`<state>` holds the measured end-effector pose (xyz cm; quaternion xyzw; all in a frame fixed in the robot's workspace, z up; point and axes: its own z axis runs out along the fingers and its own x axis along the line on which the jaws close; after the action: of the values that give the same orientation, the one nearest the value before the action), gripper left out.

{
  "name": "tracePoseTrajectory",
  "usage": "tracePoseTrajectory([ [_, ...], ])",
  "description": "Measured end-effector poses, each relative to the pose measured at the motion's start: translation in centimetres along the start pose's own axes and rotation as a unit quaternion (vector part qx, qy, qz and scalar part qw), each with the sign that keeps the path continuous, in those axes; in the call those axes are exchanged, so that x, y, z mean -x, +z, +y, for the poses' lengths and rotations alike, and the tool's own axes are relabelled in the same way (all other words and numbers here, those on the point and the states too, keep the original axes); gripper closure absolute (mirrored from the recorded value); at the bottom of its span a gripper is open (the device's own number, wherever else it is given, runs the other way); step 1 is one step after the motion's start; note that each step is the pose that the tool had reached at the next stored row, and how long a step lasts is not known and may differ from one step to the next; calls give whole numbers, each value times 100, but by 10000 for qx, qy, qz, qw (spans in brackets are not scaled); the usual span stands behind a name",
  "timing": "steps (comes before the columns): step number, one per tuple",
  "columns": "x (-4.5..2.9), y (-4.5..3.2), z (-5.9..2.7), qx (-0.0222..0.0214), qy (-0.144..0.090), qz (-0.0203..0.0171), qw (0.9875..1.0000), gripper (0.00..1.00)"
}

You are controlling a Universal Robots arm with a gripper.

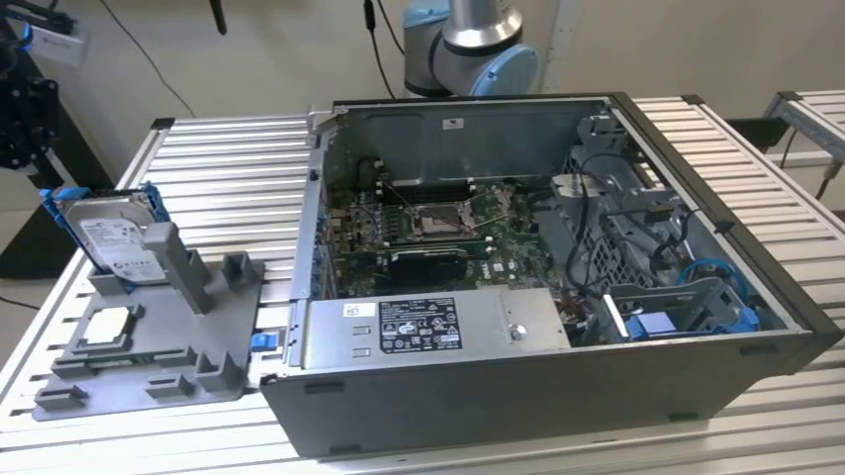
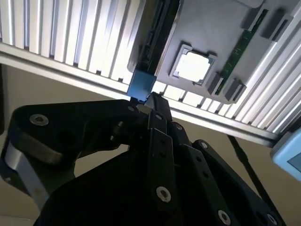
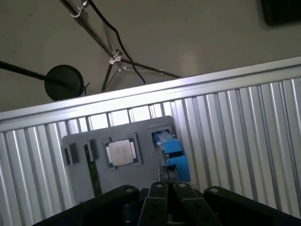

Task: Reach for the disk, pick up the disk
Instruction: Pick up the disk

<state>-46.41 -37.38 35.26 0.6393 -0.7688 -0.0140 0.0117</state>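
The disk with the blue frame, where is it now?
The disk stands on edge on the exterior view's left, in the grey holder, near the square chip, left of the open computer.

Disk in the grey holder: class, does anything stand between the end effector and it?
Nothing visible does. In the second wrist view the end effector is right at the blue carrier edge of the disk; the chip lies aside in the grey holder.
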Motion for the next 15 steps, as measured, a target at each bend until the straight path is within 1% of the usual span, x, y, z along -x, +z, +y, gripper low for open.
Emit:
tracePoseTrajectory([
  [2, 0, 0, 0, -14, -151, 3, 9999, 100],
  [6, 2, 8, -6, -72, -306, -3, 9995, 100],
  [12, 9, 13, -44, -77, -321, -3, 9995, 100],
  [13, 10, 13, -48, -77, -321, -3, 9995, 0],
  [15, 10, 13, -52, -77, -321, -3, 9995, 0],
])
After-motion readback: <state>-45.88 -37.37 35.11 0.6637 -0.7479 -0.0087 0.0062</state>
